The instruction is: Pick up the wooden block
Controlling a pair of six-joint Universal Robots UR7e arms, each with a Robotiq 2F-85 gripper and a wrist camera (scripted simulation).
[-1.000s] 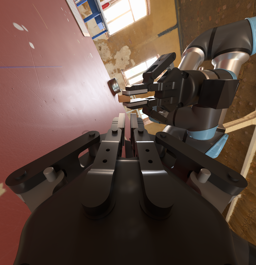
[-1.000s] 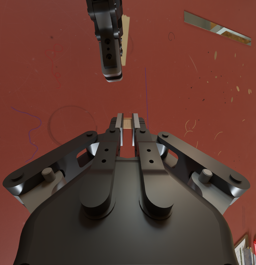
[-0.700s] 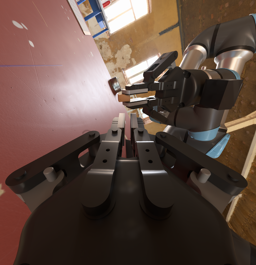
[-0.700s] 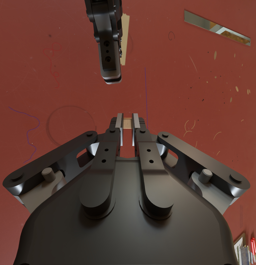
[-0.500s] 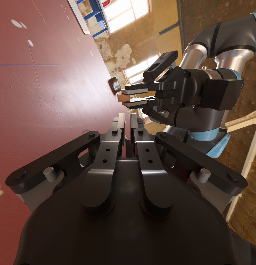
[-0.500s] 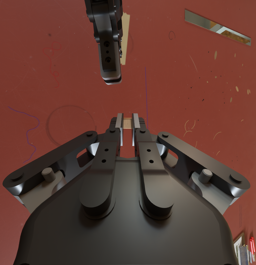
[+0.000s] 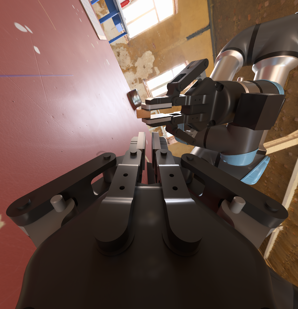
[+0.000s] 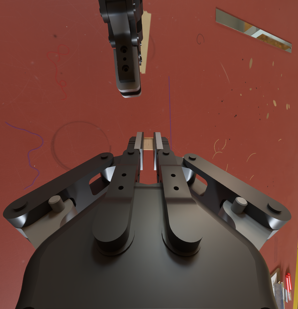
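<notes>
The wooden block (image 8: 148,144) is a small light-brown piece held between the fingertips of my right gripper (image 8: 148,139), above the red table (image 8: 211,117). In the left wrist view the block (image 7: 143,113) sticks out of the right gripper (image 7: 145,113), clear of the table surface (image 7: 53,108). My left gripper (image 7: 148,138) is shut and empty, just below and in front of the right gripper. In the right wrist view the left gripper (image 8: 130,93) hangs in from the top, apart from the block.
A small metal can (image 7: 135,99) stands on the table beyond the block. A flat board (image 7: 93,21) lies at the far edge. A mirror-like strip (image 8: 253,31) lies at upper right. Pens and a clipboard (image 8: 280,286) sit at the lower right corner.
The right gripper with the block has stayed at about the same height and drifted a little. The left gripper has stayed shut and nearly still.
</notes>
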